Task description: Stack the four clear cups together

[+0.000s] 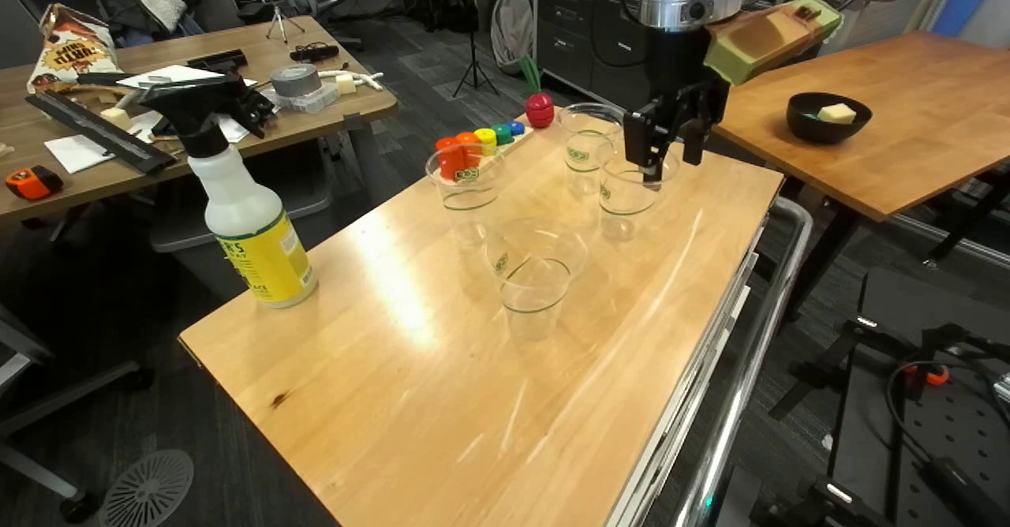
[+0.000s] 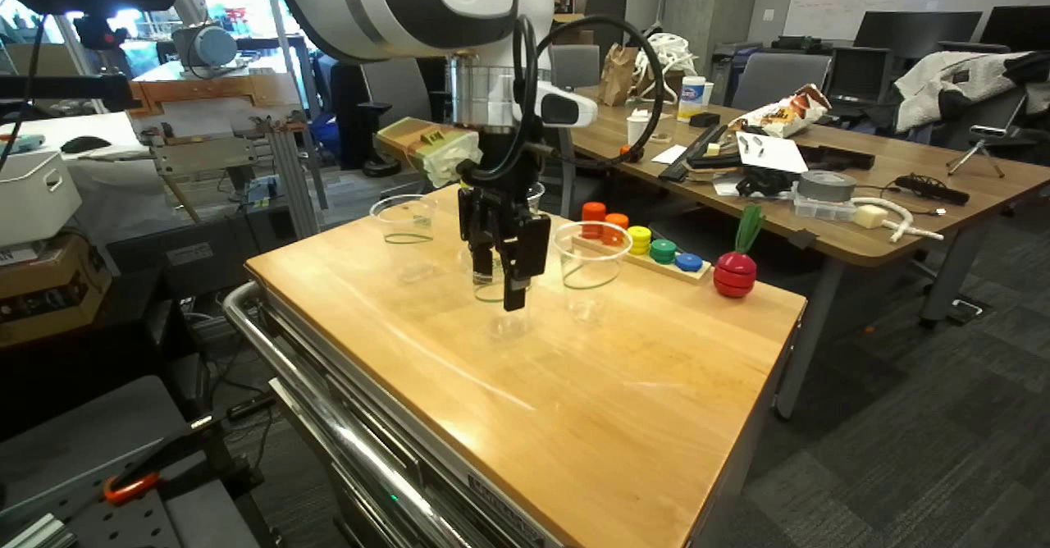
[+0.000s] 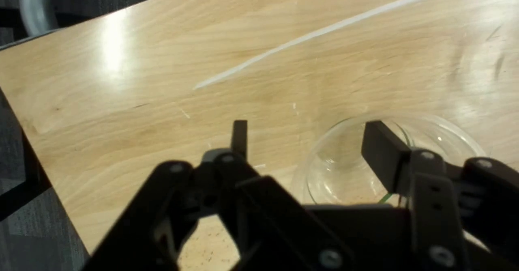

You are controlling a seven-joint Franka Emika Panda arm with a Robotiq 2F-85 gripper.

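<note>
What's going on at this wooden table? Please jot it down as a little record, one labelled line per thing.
Surface: wooden table
Cups: four clear cups, upright, none stacked yet
Robot hand: gripper open, holding nothing; one finger in or over the mouth of a cup, the other outside it
Cleaner: white bottle with a yellow label, near the table's edge
Toys: row of coloured pieces, with a red radish-like toy beside its blue end
Farther off: black bowl on another table, a pale block in it
</note>
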